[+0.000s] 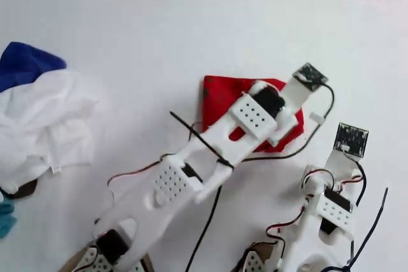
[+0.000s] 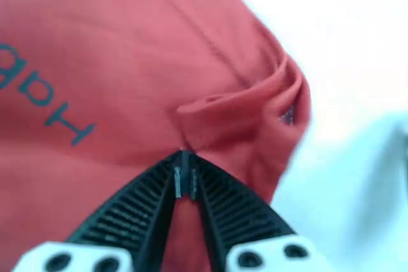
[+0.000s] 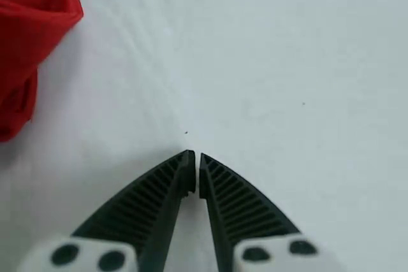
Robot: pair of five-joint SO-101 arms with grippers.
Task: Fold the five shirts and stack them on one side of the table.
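The red shirt (image 1: 222, 93) lies folded near the middle of the white table (image 1: 159, 36), with teal print on it (image 2: 44, 93). My left arm stretches over it in the high view. My left gripper (image 2: 185, 173) is shut, its tips pinching a raised fold of the red fabric near the collar. My right gripper (image 3: 193, 173) is shut with nothing in it and hangs over bare table to the right of the red shirt (image 3: 29, 36). A loose pile of shirts sits at the table's left: a white shirt (image 1: 48, 125), a blue shirt (image 1: 25, 62) and a teal scrap (image 1: 5, 218).
Black and red cables (image 1: 207, 221) trail from the arms across the near part of the table. The far strip of the table and the strip between the pile and the red shirt are bare white surface.
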